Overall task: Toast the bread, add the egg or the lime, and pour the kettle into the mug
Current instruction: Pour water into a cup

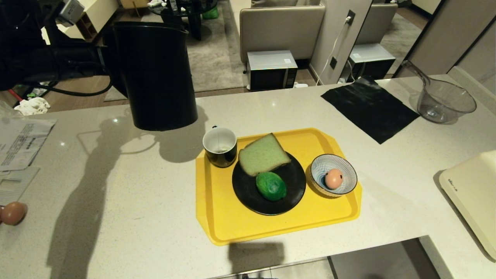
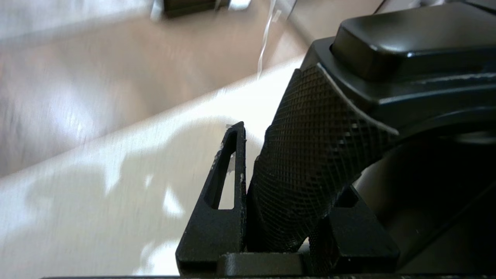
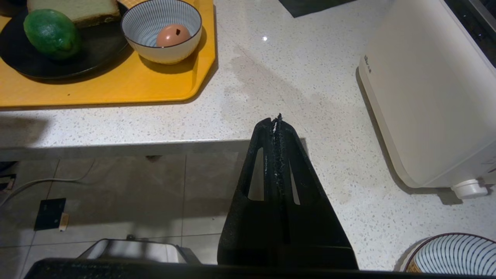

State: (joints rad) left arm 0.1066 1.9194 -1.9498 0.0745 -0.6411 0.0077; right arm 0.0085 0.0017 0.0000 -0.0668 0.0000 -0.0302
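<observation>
Matte black and far bigger than the mug, the kettle (image 1: 155, 75) hangs in the air off the left gripper (image 2: 271, 186), whose fingers (image 2: 221, 186) are clamped narrowly on either side of the kettle's knurled handle (image 2: 310, 162). In the head view the left arm comes in from the upper left, and the kettle held out beyond it stays upright, its base clear of the pale speckled countertop (image 1: 116, 186) and its shadow falling beneath.

Below the held kettle and a little nearer the robot sits the mug (image 1: 220, 146), glossy black outside and white inside, on the far-left corner of the yellow tray (image 1: 240, 224). Just beside the mug, further from the left gripper, a black plate (image 1: 248, 190) carries the slice of pale green bread (image 1: 263, 155) and the lime (image 1: 271, 186), the two touching. Beyond the plate on the same tray stands a blue-and-white striped bowl (image 1: 334, 175) holding an egg (image 1: 333, 178).

The right gripper (image 3: 277, 120) hangs over the counter's near edge, its fingers pressed flat together with nothing between them. The tray's corner with the bowl lies ahead of it to one side, a cream appliance (image 3: 426, 89) to the other, and a second striped bowl (image 3: 453, 254) close by its base.
</observation>
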